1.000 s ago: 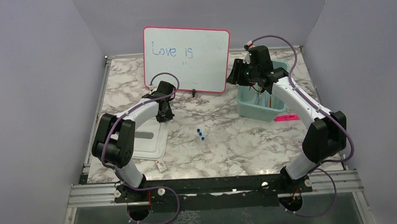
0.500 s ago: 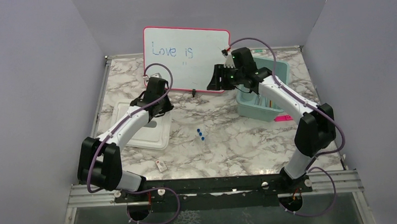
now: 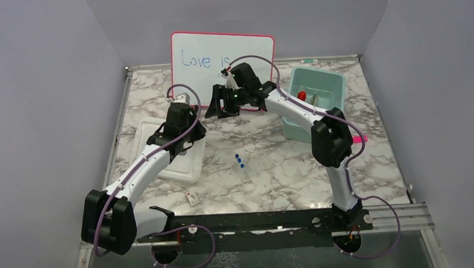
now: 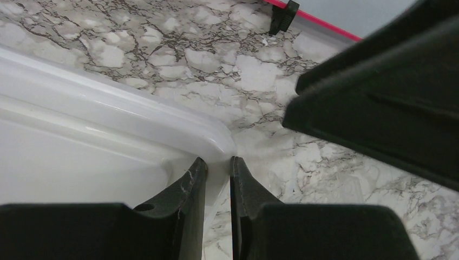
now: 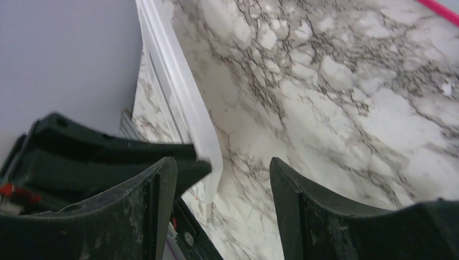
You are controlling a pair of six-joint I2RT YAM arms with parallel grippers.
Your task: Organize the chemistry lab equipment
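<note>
Currently, left gripper (image 4: 217, 162): jaws pressed nearly together, pinching the rounded corner rim of the white tray (image 4: 108, 108), a smooth, glossy piece of moulded plastic. Over the last second this arm has lifted that corner.

Right gripper (image 5: 222, 162): jaws spread, empty, fingers black and scuffed. It has left the teal bin (image 3: 335, 84) and swung leftward, low before the pink-framed whiteboard (image 3: 222, 59).

Bin now unobstructed; a red-tipped item (image 3: 302, 96) lies inside. Judgement: one deposit appears finished, next pickup pending.

Blue-capped tubes (image 3: 240, 161): upright mid-table on the veined marble tabletop (image 3: 272, 168), well apart from both grippers. Small white item (image 3: 192, 198): near the front edge.
</note>
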